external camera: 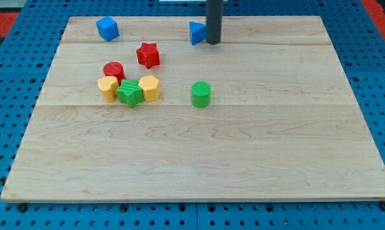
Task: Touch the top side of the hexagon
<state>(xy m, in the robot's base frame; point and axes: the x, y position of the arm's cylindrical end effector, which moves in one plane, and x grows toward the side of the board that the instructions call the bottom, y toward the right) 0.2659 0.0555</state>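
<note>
My tip [213,43] stands near the view's top edge of the wooden board [243,166], a bare rod end that grasps nothing, and it sits just at the right side of the blue triangular block [196,32], touching it or nearly so; I cannot tell which. Well below and to the view's left lies a cluster: the yellow hexagon [149,87], which I take to be the task's block, pressed against the green star [130,93], with a second yellow block [107,87] of unclear shape on the star's far side and the red cylinder [114,70] just above them. The red star [148,55] sits above the cluster, apart from it, and lies close to a straight path from the tip to the hexagon's upper side. The green cylinder [201,94] stands alone to the right of the hexagon, and the blue cube [107,29] rests near the top left corner. By my judgement the approach is only starting. The next move calls for sliding down and to the left, passing to the right of the red star, then closing gently on the hexagon's top side without shoving it into the green star.
</note>
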